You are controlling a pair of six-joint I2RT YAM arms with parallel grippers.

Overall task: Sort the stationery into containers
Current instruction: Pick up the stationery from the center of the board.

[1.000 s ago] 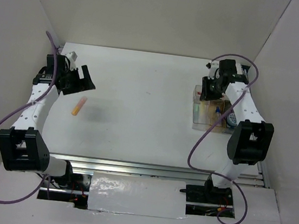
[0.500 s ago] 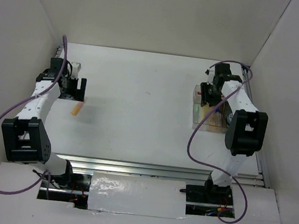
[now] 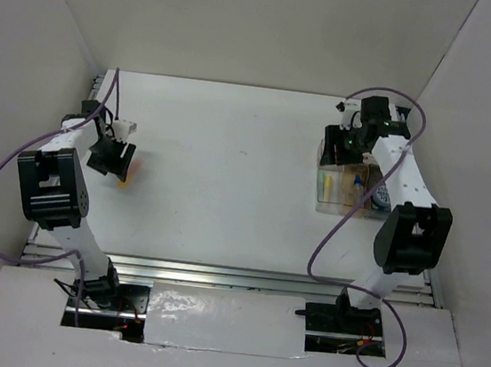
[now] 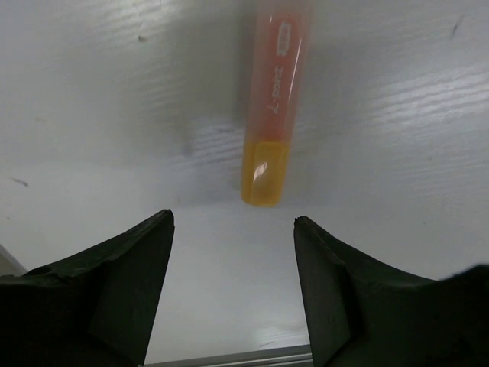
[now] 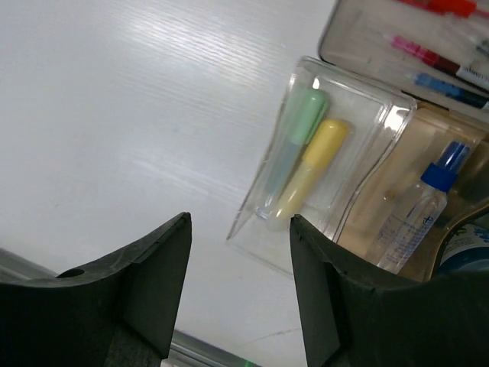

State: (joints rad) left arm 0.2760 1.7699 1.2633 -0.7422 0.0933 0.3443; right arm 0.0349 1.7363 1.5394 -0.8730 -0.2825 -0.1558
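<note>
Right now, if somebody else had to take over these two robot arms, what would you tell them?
Left gripper: open, empty, low over the table, with the orange marker lying just ahead of its fingers.
Right gripper: open, empty, by the clear box.
Done: green marker and yellow marker share one compartment; blue-capped tube is in the next; pens are in another.
Left: the orange marker, the only loose item I see, goes in the box.

The orange marker [image 4: 271,115] lies on the white desk [image 4: 397,115], at 12 o'clock from the left end effector [image 4: 231,223] with its parted, empty jaws.
</note>
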